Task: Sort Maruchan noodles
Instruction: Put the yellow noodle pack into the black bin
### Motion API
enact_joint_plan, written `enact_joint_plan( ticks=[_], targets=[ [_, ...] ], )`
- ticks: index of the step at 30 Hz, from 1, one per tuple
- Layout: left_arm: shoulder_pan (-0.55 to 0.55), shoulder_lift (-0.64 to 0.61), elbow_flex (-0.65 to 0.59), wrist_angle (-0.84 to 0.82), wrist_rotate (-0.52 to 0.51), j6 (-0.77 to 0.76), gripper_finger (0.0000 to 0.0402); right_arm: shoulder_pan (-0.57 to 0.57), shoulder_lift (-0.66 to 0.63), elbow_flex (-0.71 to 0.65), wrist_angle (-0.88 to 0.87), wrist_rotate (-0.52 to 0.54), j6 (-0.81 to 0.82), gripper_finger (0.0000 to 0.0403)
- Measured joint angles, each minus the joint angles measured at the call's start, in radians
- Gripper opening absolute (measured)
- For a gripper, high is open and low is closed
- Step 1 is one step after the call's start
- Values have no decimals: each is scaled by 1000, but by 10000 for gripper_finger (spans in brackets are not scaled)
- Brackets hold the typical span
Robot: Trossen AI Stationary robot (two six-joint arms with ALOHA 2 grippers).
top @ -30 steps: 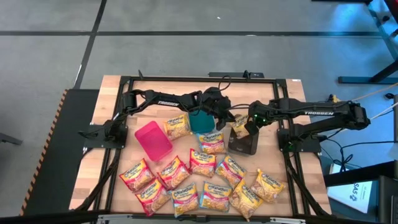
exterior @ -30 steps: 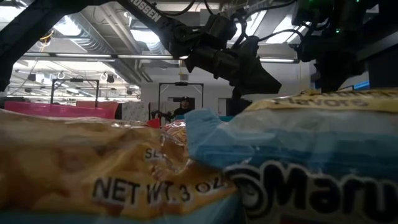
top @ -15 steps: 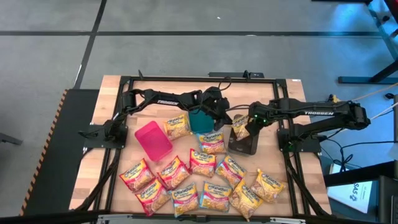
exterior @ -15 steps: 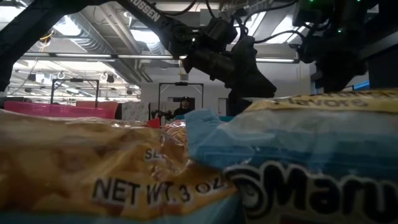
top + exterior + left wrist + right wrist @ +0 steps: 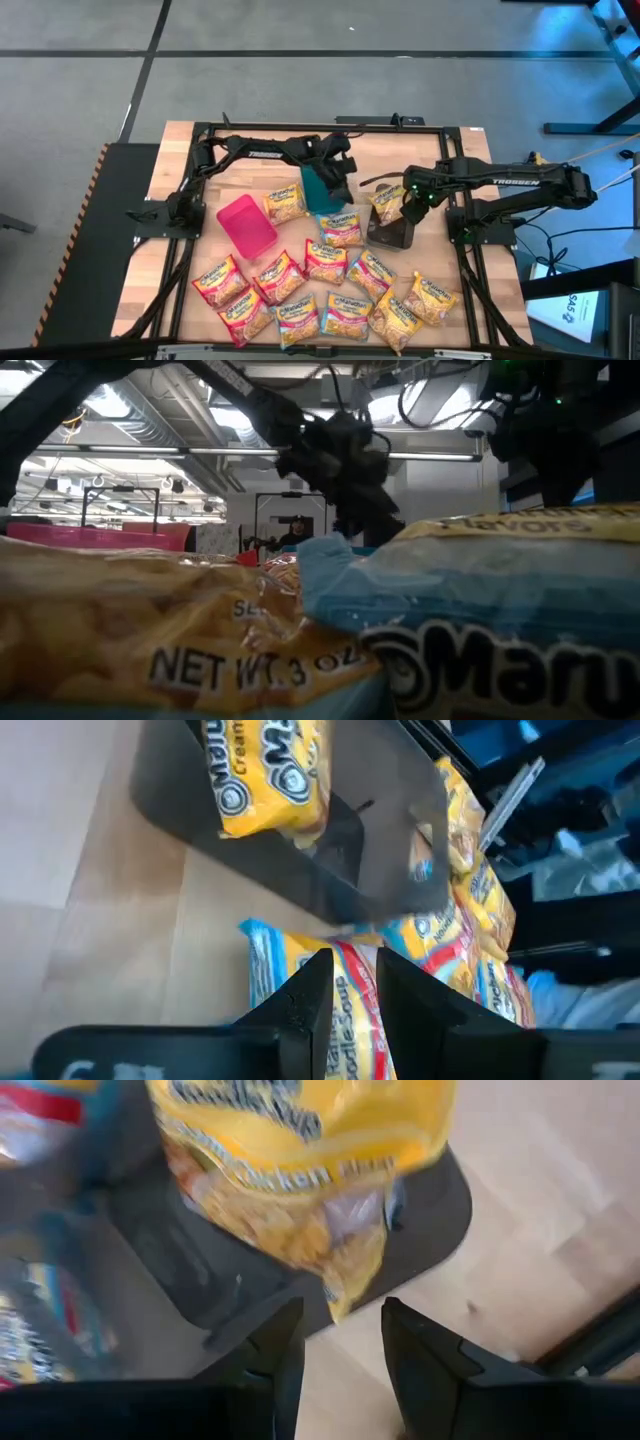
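Observation:
Several Maruchan noodle packets [image 5: 330, 290] in red, yellow and blue wrappers lie spread over the near half of the table. A yellow packet [image 5: 300, 1170] lies on the grey bin [image 5: 393, 235], one corner hanging over the rim just ahead of my right gripper [image 5: 340, 1355]. That gripper is open and hangs over the bin [image 5: 430, 1210]. My left gripper [image 5: 345, 188] hovers beside the teal bin [image 5: 318, 192], its fingers a little apart with nothing between them [image 5: 360, 985]. A blue-and-red packet [image 5: 300, 955] lies below it.
A pink bin [image 5: 245, 222] lies tilted left of the teal bin. One yellow packet [image 5: 285, 203] sits between the pink and teal bins. Bare wood shows along the far edge [image 5: 300, 132] inside the black frame. Packets fill the low view's foreground [image 5: 200, 630].
My right gripper has let go of the yellow packet, which now rests on the grey bin. My left gripper has swung away from the grey bin toward the table's left, back over the teal bin, and has turned and tipped as it went.

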Motion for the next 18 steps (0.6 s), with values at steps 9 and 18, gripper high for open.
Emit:
enact_joint_plan(
  ticks=[9, 18],
  targets=[
    [-32, -283, 1, -516, -243, 352, 70, 0, -56, 159, -7, 47, -68, 116],
    [-153, -421, -73, -894, -592, 363, 70, -2, -21, 218, 203, 152, -194, 122]
  ],
)
